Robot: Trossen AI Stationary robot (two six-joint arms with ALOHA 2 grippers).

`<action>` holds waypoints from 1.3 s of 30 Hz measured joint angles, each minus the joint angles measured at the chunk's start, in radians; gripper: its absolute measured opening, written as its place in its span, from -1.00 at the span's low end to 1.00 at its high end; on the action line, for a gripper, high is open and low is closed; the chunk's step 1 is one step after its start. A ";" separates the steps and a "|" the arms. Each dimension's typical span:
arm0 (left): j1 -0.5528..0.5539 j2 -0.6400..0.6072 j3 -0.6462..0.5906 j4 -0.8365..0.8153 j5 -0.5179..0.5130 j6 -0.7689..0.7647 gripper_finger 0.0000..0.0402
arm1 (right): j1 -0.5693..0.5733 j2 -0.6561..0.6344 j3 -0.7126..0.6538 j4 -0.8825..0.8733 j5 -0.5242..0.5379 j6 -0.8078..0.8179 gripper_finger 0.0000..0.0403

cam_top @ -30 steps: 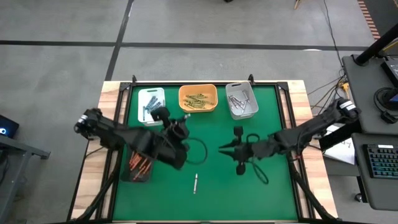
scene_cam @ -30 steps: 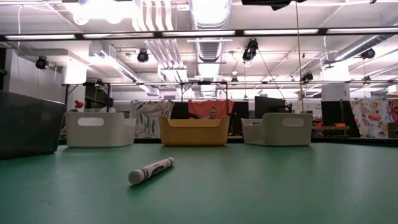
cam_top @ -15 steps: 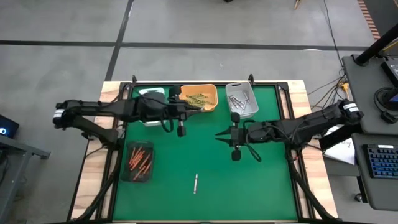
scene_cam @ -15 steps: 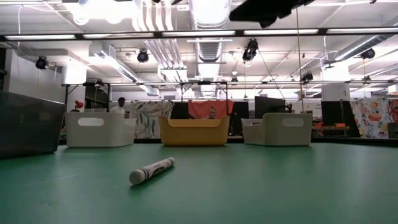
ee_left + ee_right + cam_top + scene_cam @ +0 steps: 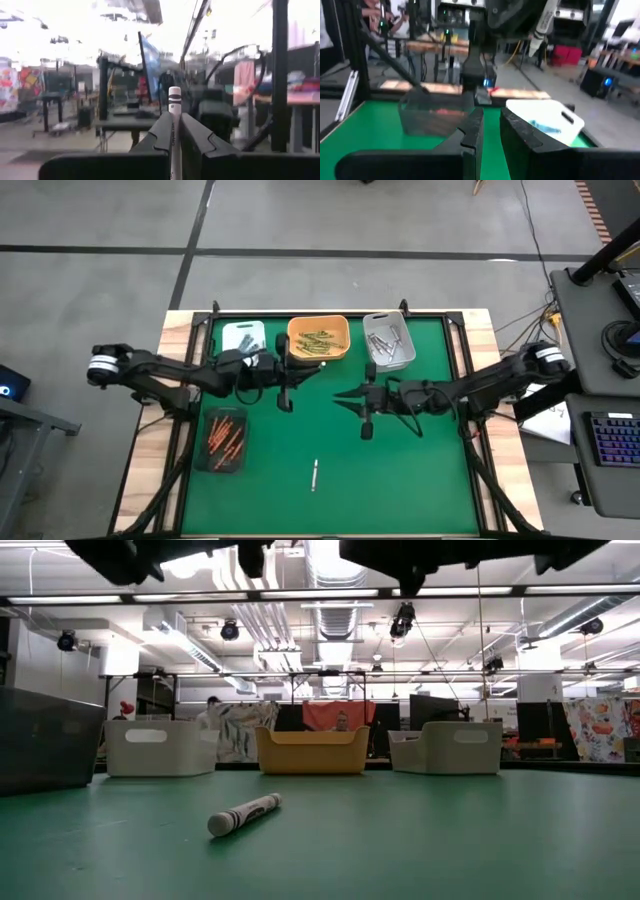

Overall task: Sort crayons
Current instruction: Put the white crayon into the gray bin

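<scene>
My left gripper (image 5: 294,372) hovers over the table by the orange tray's near left corner, shut on a white crayon (image 5: 174,100). My right gripper (image 5: 340,395) hangs mid-table and points at the left one; its fingers (image 5: 472,131) stand slightly open with nothing between them. One grey-white crayon (image 5: 313,475) lies flat on the green mat near the front edge and also shows in the low view (image 5: 243,814). Red-orange crayons lie in the dark tray (image 5: 206,442), blue ones in the white tray (image 5: 226,340), yellow-olive ones in the orange tray (image 5: 296,345), grey ones in the grey tray (image 5: 372,360). My left gripper pinches the white crayon's shaft (image 5: 174,131) between its two fingers. The crayon lies along the fingers, and its black-banded end (image 5: 174,94) sticks out past the fingertips. The fingers point roughly level toward the table's right. The crayon is lifted clear of the table.
Three trays stand in a row along the far edge, and the dark tray sits at the near left. Black cables loop off both wrists. Bare green mat lies around the loose crayon (image 5: 313,475). People move in the room beyond the table.
My left arm has swung away from the dark tray toward the far edge, and its wrist has turned until the gripper points level toward the right, still shut on the white crayon. My right gripper has drifted toward the table's left. The crayon on the mat has stayed put.
</scene>
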 joint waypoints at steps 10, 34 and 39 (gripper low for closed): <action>-0.006 0.071 -0.028 0.122 0.021 -0.029 -1.00 | -0.010 0.093 -0.003 0.251 0.043 -0.006 -0.62; -0.011 0.299 0.070 0.290 0.019 -0.096 -1.00 | -0.080 0.088 -0.001 0.254 -0.045 0.024 -0.17; -0.011 0.297 0.071 0.290 0.019 -0.100 -1.00 | -0.080 0.088 -0.001 0.253 -0.038 0.010 -0.37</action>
